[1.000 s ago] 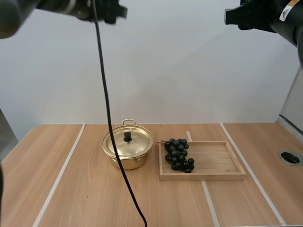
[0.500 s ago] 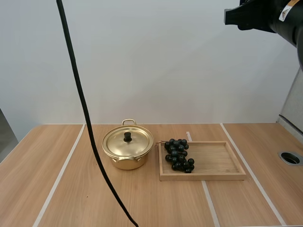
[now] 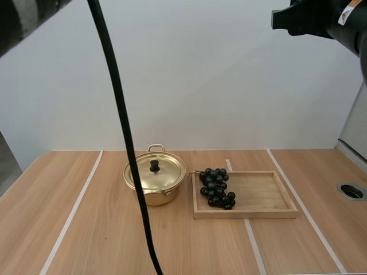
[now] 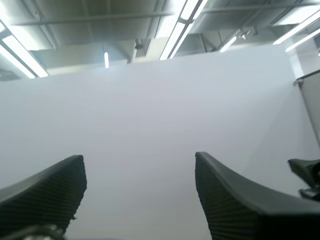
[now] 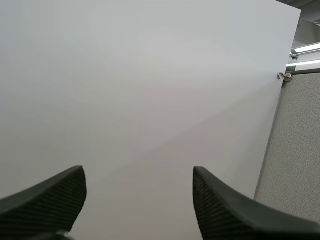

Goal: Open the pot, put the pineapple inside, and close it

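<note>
Overhead, left gripper and right gripper gape empty.
Round golden lidded metal pot sits well below, likely nearer the left gripper.

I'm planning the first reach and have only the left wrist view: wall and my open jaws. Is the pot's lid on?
Observer: Yes, the lid sits closed on the gold pot.
Operator: Where's the fruit?
Observer: The dark grapes lie at the left end of the wooden tray, just right of the pot.
Operator: And the right gripper?
Observer: The right gripper has its jaws apart, holding nothing.
</note>
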Motion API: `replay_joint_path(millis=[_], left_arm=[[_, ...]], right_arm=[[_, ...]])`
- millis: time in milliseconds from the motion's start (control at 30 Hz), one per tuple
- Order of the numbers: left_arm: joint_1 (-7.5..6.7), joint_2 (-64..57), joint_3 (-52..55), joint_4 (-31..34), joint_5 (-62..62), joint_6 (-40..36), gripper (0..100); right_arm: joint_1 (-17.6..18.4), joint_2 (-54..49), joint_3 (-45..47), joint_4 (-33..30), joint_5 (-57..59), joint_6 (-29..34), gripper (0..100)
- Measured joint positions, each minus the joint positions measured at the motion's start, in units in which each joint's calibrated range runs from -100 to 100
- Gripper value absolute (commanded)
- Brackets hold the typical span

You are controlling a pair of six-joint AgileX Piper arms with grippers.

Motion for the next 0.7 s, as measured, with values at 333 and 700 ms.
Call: replay_joint_path(millis=[333,700], left_arm=[[-4.93,-2.01,0.14,5.93,-22.76,-5.23,100],[-15.88,-6.05,9.71,31.04,-42.13,-9.93,100]], right_arm=[[0.0,0.0,0.0,-2.89,0.0,-0.19,100],[-1.27,-4.09,0.0,1.93,10.1,0.11,100]])
